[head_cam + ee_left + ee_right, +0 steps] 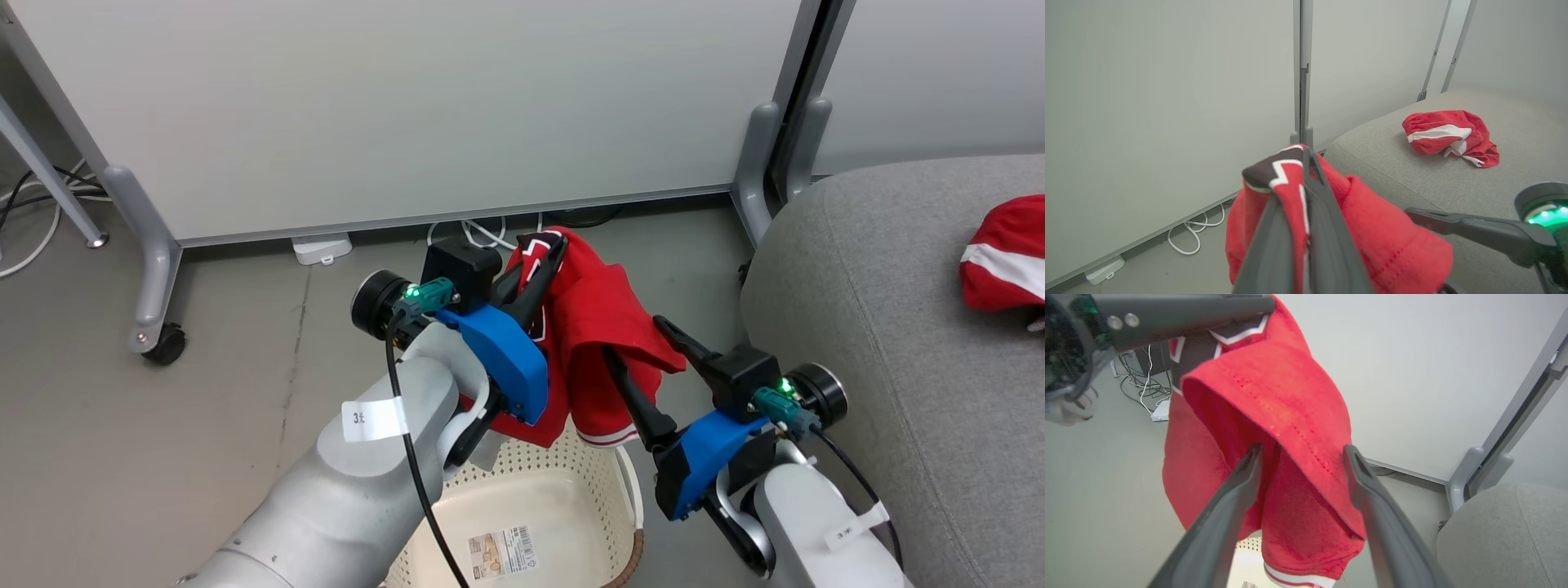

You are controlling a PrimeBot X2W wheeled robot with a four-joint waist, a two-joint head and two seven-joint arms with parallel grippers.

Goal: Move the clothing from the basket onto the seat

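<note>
The left tool (553, 249) grips the red jersey (600, 314), basket (630, 482) below; the right tool (633, 336) gapes around a fold. A slipping pinch could drop it short of the seat (882, 343).

Lab-like room, wheeled partition panels (408, 106), loose cables (1196, 239), bare grey floor (245, 384)

The left arm (359, 490) and right arm (816, 531) are round and pale grey, each with a white sticker (373, 418). The left gripper (559, 242) and right gripper (633, 336) have long dark fingers (633, 396), a blue cover (502, 359), a green light (413, 291) and a black cable (416, 482).
</note>
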